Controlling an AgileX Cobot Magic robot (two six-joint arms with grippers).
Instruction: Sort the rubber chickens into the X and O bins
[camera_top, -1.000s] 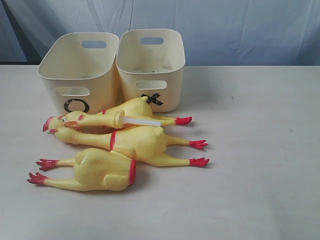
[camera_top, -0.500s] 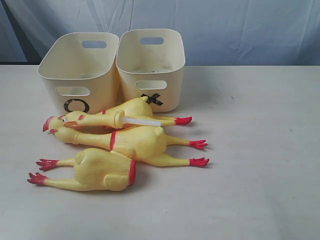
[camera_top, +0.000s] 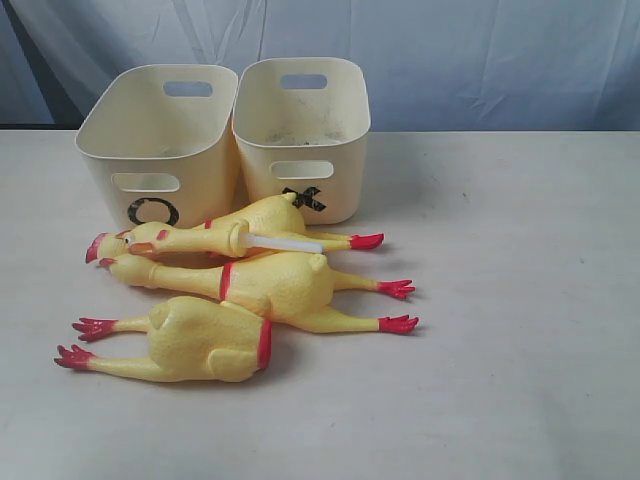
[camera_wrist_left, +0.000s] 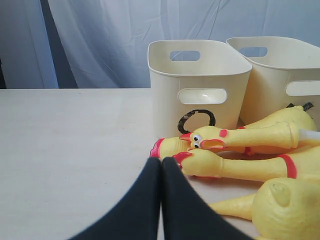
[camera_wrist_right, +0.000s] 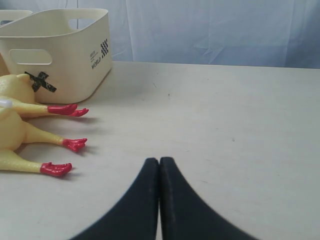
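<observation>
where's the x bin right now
Exterior view: the X bin stands at the back, just right of the O bin, with the rearmost rubber chicken lying in front of it.

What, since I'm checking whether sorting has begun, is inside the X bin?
No chicken shows inside the X bin: only its bare inner walls and some dark specks low down. Its front wall hides the near floor. All three rubber chickens lie on the table in front.

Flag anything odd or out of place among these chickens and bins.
A loose chicken head and neck with a white tube-like piece sticking out of it lies over the back and middle chickens. The front chicken lies reversed: its feet point left in the exterior view, while the other two's point right.
</observation>
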